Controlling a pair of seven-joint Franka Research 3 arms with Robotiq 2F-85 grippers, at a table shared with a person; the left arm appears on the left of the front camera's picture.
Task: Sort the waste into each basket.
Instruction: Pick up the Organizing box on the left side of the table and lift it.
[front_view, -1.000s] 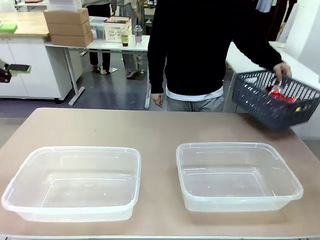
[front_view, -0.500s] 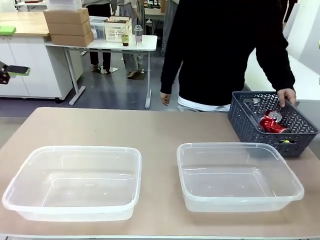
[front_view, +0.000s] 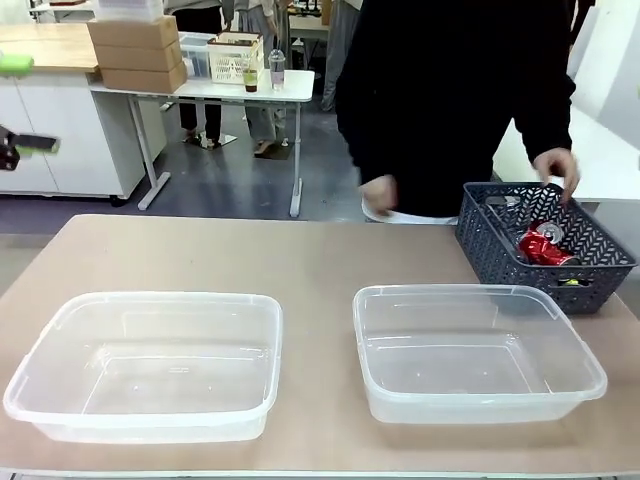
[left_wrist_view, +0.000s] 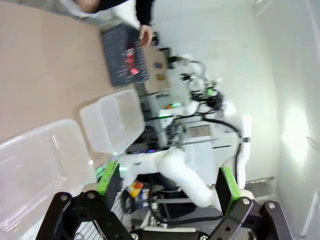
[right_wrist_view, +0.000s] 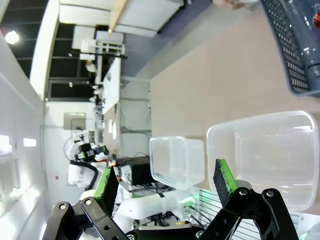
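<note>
The two baskets stand side by side on the table in the lower half of the front view. The left basket (front_view: 150, 297) is at the lower left and the right basket (front_view: 450, 290) at the lower right. They are apart from each other. Each has its long side running from left to right of the frame, with the open top up.

The waste is in a dark lattice basket (front_view: 500, 262) at the right edge of the frame, just behind the right basket. A red can (front_view: 545, 250) lies there on its side, its silver end turned to the upper part of the frame. In the right wrist view a clear bottle (right_wrist_view: 306, 35) lies in this dark basket at the upper right corner. Its long axis runs about up and down in the frame, and I cannot tell which end is the cap.

The person's hand (front_view: 556, 168) hangs at the far rim of the dark basket with the fingers curled downward. I cannot tell if it touches the rim.

The left gripper (left_wrist_view: 167, 182) has its fingers spread wide with nothing between them. The right gripper (right_wrist_view: 166, 180) is spread wide in the same way.
</note>
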